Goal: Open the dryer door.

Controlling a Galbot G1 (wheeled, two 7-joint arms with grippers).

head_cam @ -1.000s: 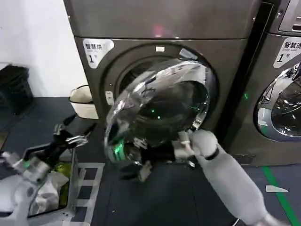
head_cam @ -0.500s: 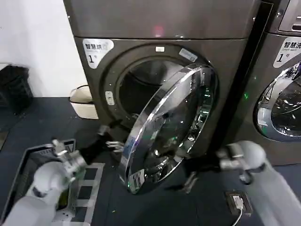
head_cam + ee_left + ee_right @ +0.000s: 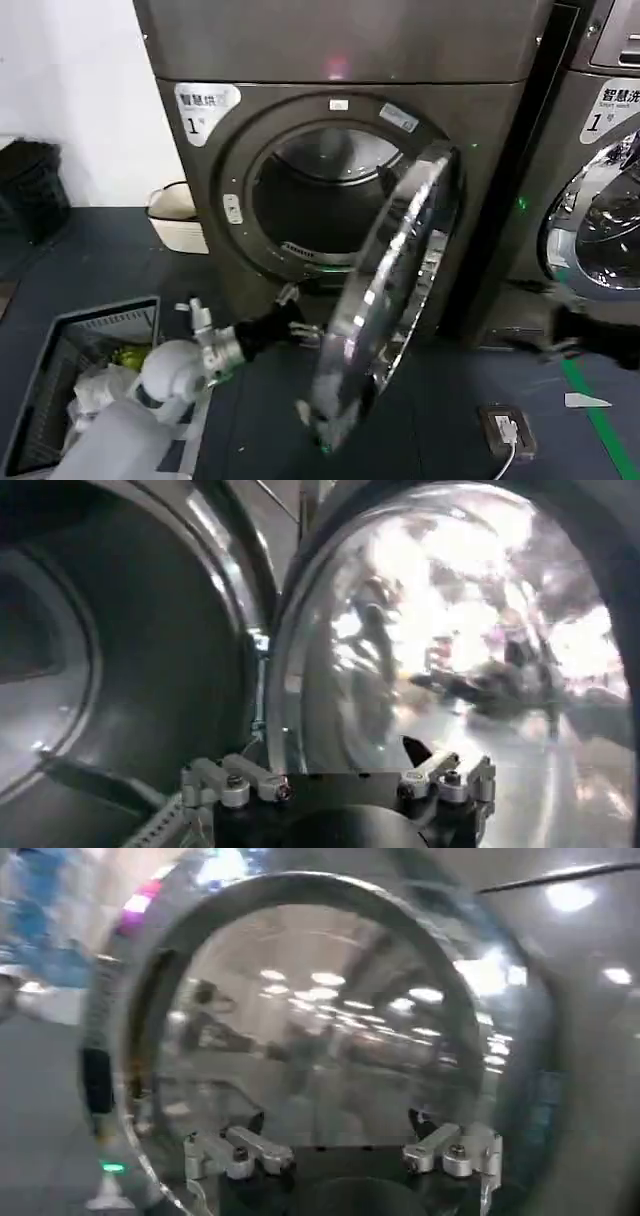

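A grey wire basket sits on the floor at far left. The left gripper reaches just behind the swung-out dryer door, on its inner side near the lower drum opening; its fingers are spread apart, grasping nothing. The door stands nearly edge-on, hinged at the right of the dryer. A white sticker reads "1" under Chinese characters. The right gripper hangs far right, well apart from the door, released.
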